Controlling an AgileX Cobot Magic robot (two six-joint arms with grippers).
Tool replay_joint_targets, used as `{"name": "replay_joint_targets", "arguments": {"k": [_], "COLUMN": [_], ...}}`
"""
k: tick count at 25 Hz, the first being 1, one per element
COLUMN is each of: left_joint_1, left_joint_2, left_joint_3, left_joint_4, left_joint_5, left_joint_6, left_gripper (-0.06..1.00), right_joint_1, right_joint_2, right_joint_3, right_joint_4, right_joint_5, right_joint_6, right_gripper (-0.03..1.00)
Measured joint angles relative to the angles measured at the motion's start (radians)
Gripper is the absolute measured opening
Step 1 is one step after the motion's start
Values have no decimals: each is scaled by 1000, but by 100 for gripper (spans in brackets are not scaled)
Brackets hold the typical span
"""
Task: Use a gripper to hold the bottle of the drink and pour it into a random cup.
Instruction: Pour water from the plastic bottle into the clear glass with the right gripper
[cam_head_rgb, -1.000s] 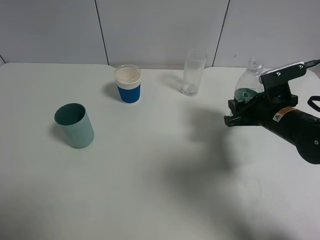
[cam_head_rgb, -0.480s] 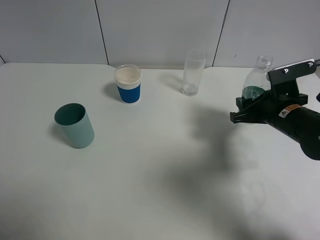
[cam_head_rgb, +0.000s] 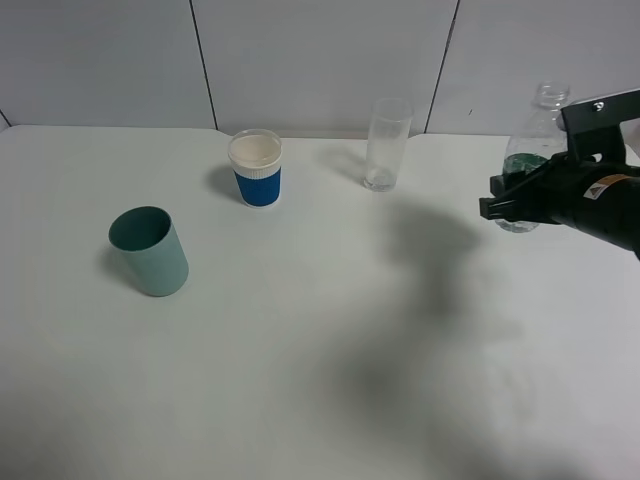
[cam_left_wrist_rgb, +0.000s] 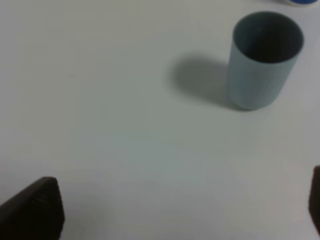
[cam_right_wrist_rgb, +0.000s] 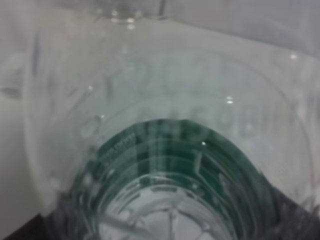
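Note:
The bottle of the drink (cam_head_rgb: 532, 150) is a clear one with a dark green label, open at the neck. It stands nearly upright at the far right, and my right gripper (cam_head_rgb: 508, 206) is shut on its lower body. Whether its base touches the table is unclear. In the right wrist view the bottle (cam_right_wrist_rgb: 170, 175) fills the frame, green label close up. The tall clear cup (cam_head_rgb: 387, 145) stands at the back of the table, well to the left of the bottle. My left gripper (cam_left_wrist_rgb: 175, 207) shows only two dark fingertips, wide apart and empty, above bare table.
A blue-and-white paper cup (cam_head_rgb: 256, 168) stands at the back centre-left. A teal plastic cup (cam_head_rgb: 150, 250) sits at the left, also seen in the left wrist view as the teal cup (cam_left_wrist_rgb: 264, 60). The white table (cam_head_rgb: 320, 380) meets a pale wall behind.
My right gripper has carried the bottle to the right and away from the clear cup. The bottle has stayed nearly upright.

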Motion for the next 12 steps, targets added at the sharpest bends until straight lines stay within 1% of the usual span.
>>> {"name": "replay_joint_targets", "arguments": {"k": [3,6,9,12], "left_joint_1": [0,0,0,0], "left_joint_2": [0,0,0,0], "left_joint_3": [0,0,0,0], "left_joint_4": [0,0,0,0], "left_joint_5": [1,1,1,1], "left_joint_6": [0,0,0,0], "left_gripper": [99,99,99,99], "right_joint_1": [-71,-120,-141,-144], "right_joint_2": [-13,-14,-14,-13], "right_joint_3": [-5,-39,-92,-146], "right_joint_4": [-57,-149,-271,-381], "right_joint_5": [41,88,138,172], "right_joint_6": [43,178,298,347], "right_gripper": [55,55,55,55]}}
